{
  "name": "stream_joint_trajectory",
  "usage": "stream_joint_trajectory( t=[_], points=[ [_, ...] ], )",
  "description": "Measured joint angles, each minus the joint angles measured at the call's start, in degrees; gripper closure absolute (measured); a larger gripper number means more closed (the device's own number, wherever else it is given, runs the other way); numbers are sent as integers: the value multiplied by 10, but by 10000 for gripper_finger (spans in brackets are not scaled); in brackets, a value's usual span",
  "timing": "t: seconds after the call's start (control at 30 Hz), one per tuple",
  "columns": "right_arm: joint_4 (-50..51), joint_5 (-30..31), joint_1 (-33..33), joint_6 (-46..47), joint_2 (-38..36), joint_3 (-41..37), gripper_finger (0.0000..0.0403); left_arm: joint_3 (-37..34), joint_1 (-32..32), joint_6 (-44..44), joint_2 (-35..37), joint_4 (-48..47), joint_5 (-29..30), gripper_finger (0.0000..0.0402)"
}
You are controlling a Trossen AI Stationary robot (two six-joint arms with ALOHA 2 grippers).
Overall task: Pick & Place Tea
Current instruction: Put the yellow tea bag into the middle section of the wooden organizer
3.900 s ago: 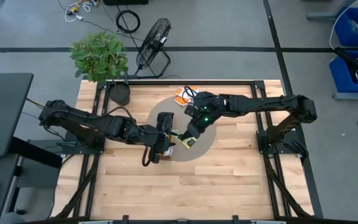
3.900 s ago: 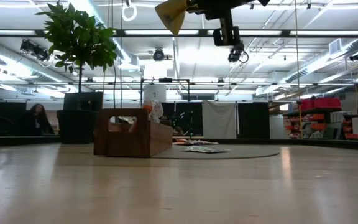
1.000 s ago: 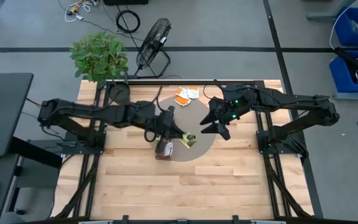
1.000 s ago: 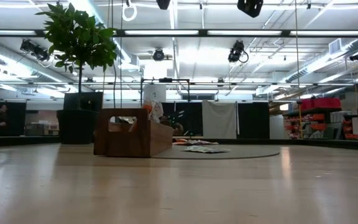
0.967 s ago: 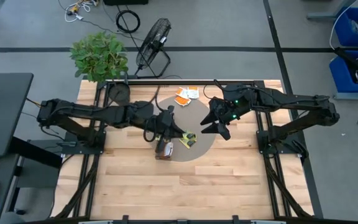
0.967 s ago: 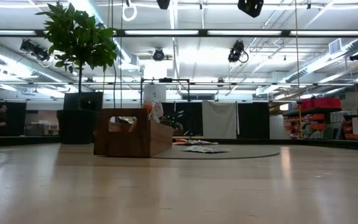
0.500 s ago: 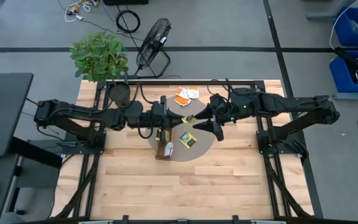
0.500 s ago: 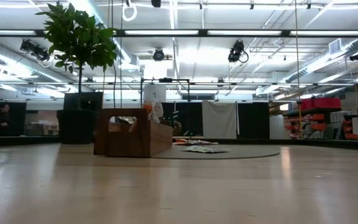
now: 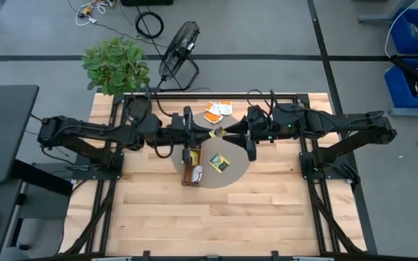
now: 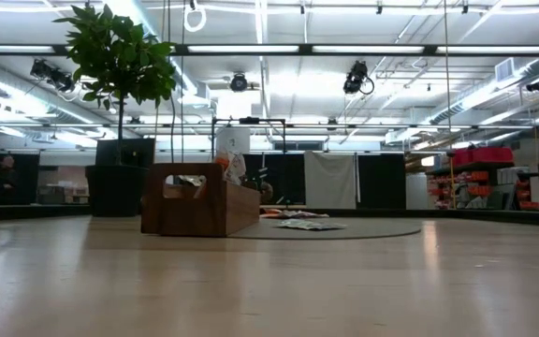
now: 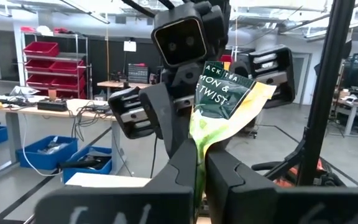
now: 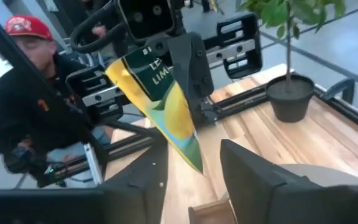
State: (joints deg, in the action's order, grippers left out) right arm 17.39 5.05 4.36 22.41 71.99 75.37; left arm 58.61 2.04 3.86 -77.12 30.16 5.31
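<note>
A yellow-green tea sachet (image 11: 225, 99) with a dark green top hangs in the air over the round grey mat (image 9: 238, 168). My left gripper (image 9: 210, 133) is shut on it. My right gripper (image 9: 232, 133) faces it from the table's right and is open. Its two fingers stand on either side of the sachet's free corner (image 12: 194, 163) without visibly touching it. Another yellow-green sachet (image 9: 218, 164) lies flat on the mat. Orange-and-white sachets (image 9: 217, 110) lie at the mat's far edge. The wooden tray (image 9: 191, 168) holds more sachets (image 10: 232, 167), which stick up out of it. My left gripper pinches the sachet's lower end (image 11: 199, 134) between its two fingers. The fingers come about level from the table's left. The sachet stands up beyond the fingertips, tilted toward my right gripper and lifted clear of the table.
A potted plant (image 9: 116, 67) stands at the table's far left corner, with a fan (image 9: 178, 45) on the floor behind it. Metal frame rails (image 9: 318, 156) run along both sides. A person in a red cap (image 12: 27, 93) is beyond the table's left side.
My left gripper has risen from above the tray toward the far edge and tipped up from pointing down to about level, carrying the sachet up with it. My right gripper has swung toward the left gripper and levelled, so its fingers now flank the sachet's corner.
</note>
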Motion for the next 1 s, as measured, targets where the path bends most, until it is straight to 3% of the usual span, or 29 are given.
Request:
stream_joint_trajectory(
  t=[0.27, 0.47, 0.73, 1.0],
  points=[
    [-8, 1, 0, -5, 3, 0, 300, 0, 0, 2, 0, 1, 0, 386],
    [-16, -16, 0, -25, 7, 0, 390, 0, 0, 4, 0, 0, 0, 384],
    [3, -14, 2, -34, -2, 0, 400, 0, 0, 16, 0, -2, -1, 349],
    [73, 41, 5, -34, -49, 0, 402, 1, 0, 15, 23, -25, 26, 344]
  ],
)
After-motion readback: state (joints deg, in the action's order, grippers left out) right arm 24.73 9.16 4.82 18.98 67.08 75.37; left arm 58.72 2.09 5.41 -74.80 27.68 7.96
